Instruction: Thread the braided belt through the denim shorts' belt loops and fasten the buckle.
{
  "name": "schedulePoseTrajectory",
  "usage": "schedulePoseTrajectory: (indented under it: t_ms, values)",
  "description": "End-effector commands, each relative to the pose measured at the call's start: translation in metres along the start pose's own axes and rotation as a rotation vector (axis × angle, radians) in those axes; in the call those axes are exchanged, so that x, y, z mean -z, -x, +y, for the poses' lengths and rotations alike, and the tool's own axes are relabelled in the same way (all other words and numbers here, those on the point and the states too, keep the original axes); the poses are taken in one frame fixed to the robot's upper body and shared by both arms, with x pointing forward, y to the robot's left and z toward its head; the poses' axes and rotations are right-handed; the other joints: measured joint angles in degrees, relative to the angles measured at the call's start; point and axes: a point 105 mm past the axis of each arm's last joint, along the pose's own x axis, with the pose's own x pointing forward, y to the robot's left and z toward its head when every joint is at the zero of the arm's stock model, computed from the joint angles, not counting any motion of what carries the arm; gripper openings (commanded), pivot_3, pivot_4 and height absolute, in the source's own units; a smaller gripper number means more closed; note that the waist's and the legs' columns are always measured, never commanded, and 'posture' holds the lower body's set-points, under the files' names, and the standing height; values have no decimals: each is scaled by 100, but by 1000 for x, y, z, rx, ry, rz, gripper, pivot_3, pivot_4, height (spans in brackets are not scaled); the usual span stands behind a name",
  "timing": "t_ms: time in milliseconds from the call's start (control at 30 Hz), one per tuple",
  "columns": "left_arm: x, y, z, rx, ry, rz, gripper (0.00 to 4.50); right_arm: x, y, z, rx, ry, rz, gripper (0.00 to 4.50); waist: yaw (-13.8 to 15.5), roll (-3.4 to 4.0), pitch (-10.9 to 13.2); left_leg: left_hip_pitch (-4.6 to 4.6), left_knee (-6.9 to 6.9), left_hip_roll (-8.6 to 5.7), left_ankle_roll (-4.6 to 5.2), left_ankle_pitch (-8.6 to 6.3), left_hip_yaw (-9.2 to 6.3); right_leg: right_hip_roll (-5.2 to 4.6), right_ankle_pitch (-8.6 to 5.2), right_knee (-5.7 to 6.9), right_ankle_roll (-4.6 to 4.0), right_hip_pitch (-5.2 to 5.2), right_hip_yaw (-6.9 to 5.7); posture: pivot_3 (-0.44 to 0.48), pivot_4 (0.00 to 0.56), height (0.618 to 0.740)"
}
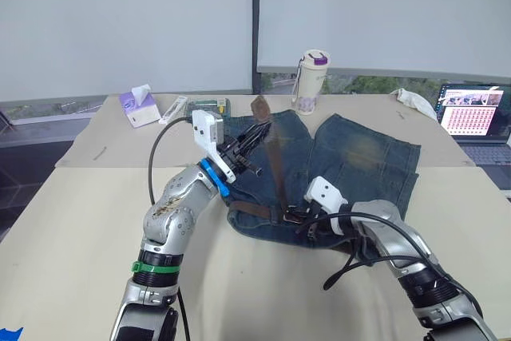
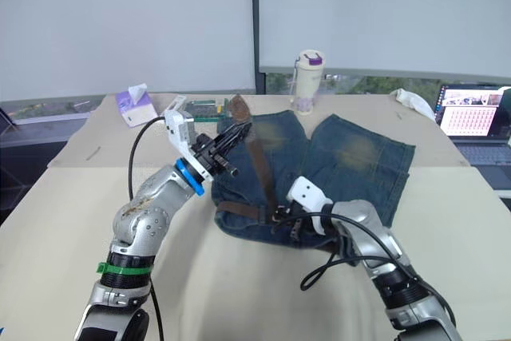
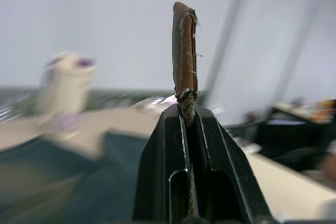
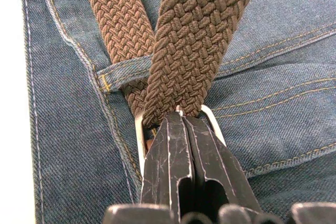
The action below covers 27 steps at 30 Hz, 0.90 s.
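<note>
Left tool clamped on braided belt tip, right tool pinching buckle

office/lab | laptop | paper-covered table | tissue box | big windows

Buckle half behind right pincer

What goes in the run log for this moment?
left gripper: shut on braided belt tip, raised | right gripper: shut at buckle | denim shorts: flat on table
</note>
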Motion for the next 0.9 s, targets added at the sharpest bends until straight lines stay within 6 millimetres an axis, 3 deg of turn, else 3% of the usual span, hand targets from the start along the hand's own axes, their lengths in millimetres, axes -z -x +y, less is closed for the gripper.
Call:
schedulePoseTrajectory:
  t_ms: [33,200,400,567,633,733,900]
  values:
    - [-54,-7,-35,176,-46,-197,53,62,-5,22,-58,-142,217,0,-4,10,9,1,0,0,0,0,1,0,0,0,0,0,0,0,150,740]
    - [-66,-2,-58,318,121,-252,53,63,-4,22,-53,-142,220,0,-5,10,27,-1,0,6,1,0,1,6,0,0,1,-1,-1,0,150,740]
    - [-62,4,-73,427,250,-202,53,64,-4,22,-48,-143,221,0,-8,11,36,-3,-1,10,-2,2,1,11,1,0,1,-7,0,0,150,740]
    - [-18,-11,-11,54,79,10,53,57,-3,17,-22,-144,179,0,18,10,35,-1,-3,9,-4,3,1,12,1,0,0,-5,0,0,150,740]
    - [-1,-15,0,22,-4,76,53,49,-2,14,-7,-144,130,0,29,9,36,4,-2,6,-8,5,1,14,3,-2,-3,1,-2,0,150,740]
    - [26,-26,8,23,-156,172,53,35,3,8,40,-140,37,0,75,7,36,4,-3,3,-7,5,-1,10,3,-10,-4,8,-6,0,150,740]
    - [50,-47,-4,126,-161,189,53,9,29,1,124,-136,-135,0,167,10,37,-23,-5,-24,4,9,-4,-14,4,-13,-3,-19,-8,0,150,740]
